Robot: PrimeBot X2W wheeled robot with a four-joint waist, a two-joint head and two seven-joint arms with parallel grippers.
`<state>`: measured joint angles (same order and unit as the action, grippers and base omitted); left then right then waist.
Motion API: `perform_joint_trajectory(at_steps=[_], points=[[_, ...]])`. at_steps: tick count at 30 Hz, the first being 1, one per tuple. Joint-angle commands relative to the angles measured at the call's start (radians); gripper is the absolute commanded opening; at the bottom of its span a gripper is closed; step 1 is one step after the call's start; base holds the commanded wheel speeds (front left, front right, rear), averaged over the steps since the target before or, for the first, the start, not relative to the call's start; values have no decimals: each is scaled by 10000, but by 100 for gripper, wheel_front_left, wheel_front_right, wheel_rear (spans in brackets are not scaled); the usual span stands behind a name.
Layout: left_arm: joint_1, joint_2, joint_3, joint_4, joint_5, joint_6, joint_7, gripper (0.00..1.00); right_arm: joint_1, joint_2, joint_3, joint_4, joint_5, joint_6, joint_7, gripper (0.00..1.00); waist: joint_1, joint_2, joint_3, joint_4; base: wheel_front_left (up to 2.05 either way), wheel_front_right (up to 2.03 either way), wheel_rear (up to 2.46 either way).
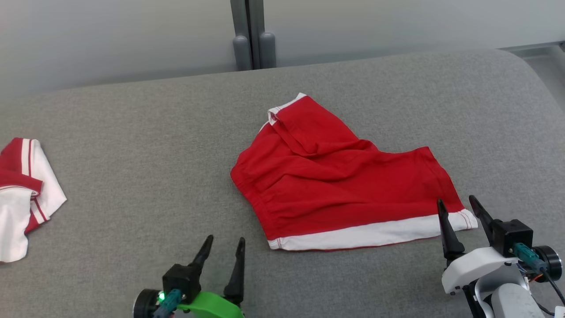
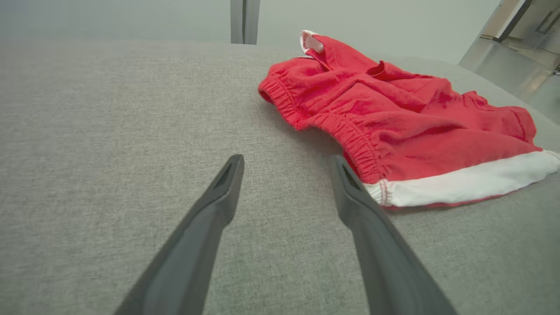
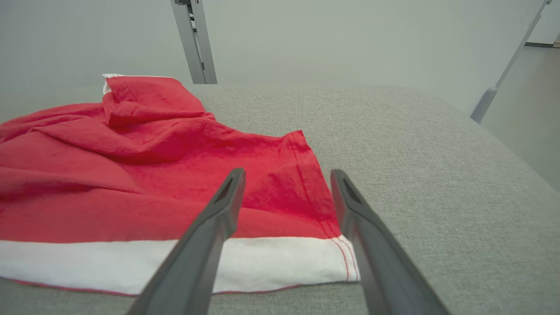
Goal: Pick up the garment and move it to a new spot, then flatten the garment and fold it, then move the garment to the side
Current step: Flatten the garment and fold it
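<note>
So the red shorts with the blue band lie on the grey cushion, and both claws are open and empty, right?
Not quite: the band is white, not blue, as the head view shows. The red shorts do lie on the grey cushion, and the left gripper and right gripper are open and empty.

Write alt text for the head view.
Rumpled red shorts with a white hem lie on a grey surface. The open right gripper is at their near right corner, the open left gripper short of the left one. A second garment lies far left.
</note>
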<state>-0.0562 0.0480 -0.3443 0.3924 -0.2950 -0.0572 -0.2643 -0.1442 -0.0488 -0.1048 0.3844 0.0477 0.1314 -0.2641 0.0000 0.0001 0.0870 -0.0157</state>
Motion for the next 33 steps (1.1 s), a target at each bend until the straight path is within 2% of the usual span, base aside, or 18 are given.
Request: perform_joint_trajectory(at_steps=[1, 8, 17, 18, 19, 21, 22, 33], points=[[-255, 46, -186, 51, -143, -151, -1, 100, -149, -40, -58, -1, -45, -14, -3, 100, 0, -1, 449, -366, 0, 0, 0], [-685, 49, -1093, 541, -647, -593, -1, 100, -340, -39, -203, -46, -36, -14, -3, 100, 0, -1, 921, -774, 0, 0, 0], [-1144, 49, -1384, 946, -910, -727, -1, 100, -563, -39, -322, -66, 12, -14, -3, 100, 0, -1, 1357, -1012, 0, 0, 0], [-1193, 52, -1426, 999, -950, -734, -1, 87, -578, -39, -335, -48, 6, -14, -3, 100, 0, -1, 1386, -1021, 0, 0, 0], [-1224, 50, -1469, 1022, -962, -739, -1, 56, -600, -39, -352, -29, 0, -14, -3, 100, 0, -1, 1405, -1025, 0, 0, 0], [-1274, 49, -1579, 1060, -1018, -742, -1, 24, -624, -39, -395, 20, -5, -14, -3, 100, 0, -1, 1428, -1023, 0, 0, 0], [-1287, 49, -1602, 1050, -1055, -744, -1, 0, -624, -39, -422, 62, -10, -14, -3, 100, 0, -1, 1434, -1014, 0, 0, 0], [-1259, 52, -1644, 951, -886, -740, -1, 0, -889, -41, -508, 1362, 326, -14, -3, 100, 0, -1, 1519, -709, 0, 0, 0]])
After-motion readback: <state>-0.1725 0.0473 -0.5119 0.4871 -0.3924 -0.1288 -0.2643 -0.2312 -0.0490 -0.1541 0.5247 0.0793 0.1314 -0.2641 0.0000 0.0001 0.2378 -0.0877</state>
